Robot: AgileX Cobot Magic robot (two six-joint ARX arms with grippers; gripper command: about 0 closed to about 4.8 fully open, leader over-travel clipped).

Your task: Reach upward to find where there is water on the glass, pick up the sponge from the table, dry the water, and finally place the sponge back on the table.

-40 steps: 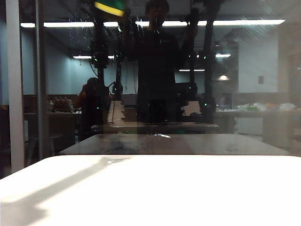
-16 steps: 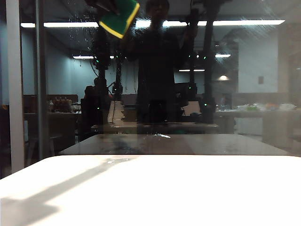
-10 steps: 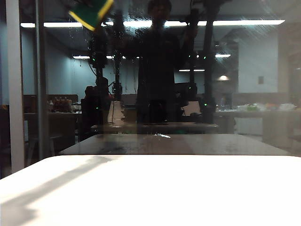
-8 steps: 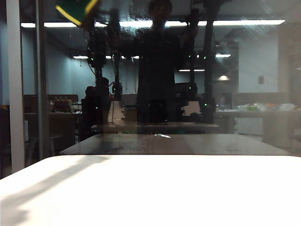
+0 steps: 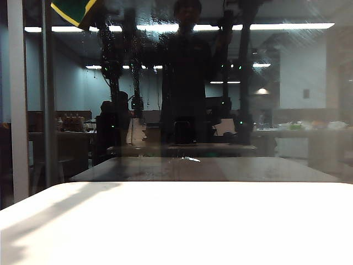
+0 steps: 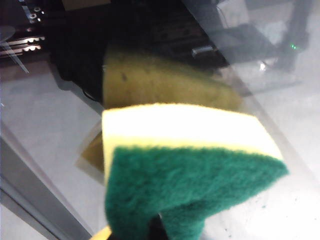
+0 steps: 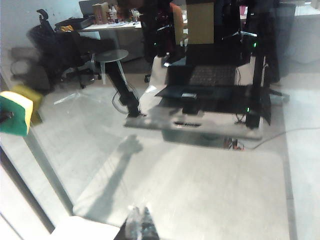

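Exterior view: sponge (image 5: 73, 11) high against the glass (image 5: 287, 110) at upper left, partly cut off by frame edge, just right of the pale frame bar (image 5: 15, 99). Left wrist view: left gripper (image 6: 152, 231) jaws clenched on sponge, green scouring layer facing camera, yellow foam edge toward the pane, its reflection just behind, so likely touching or nearly so. Right gripper (image 7: 139, 226) hangs idle above the tabletop (image 5: 176, 226), well apart from the sponge; jaws look pinched together, holding nothing. Water (image 5: 118, 41) visible as thin whitish streaks and droplets right of the sponge, around the bright light strip. Judgement: drying step under way, streaks not yet cleared. To do it well: keep yellow face flat on the pane, light steady pressure, overlapping passes across the streaked band, no tilt onto a corner. Avoid running into the frame bar. Risk: too much push bends the foam out of the jaws; too little only smears. Tabletop below bare, fine for set-down afterwards.
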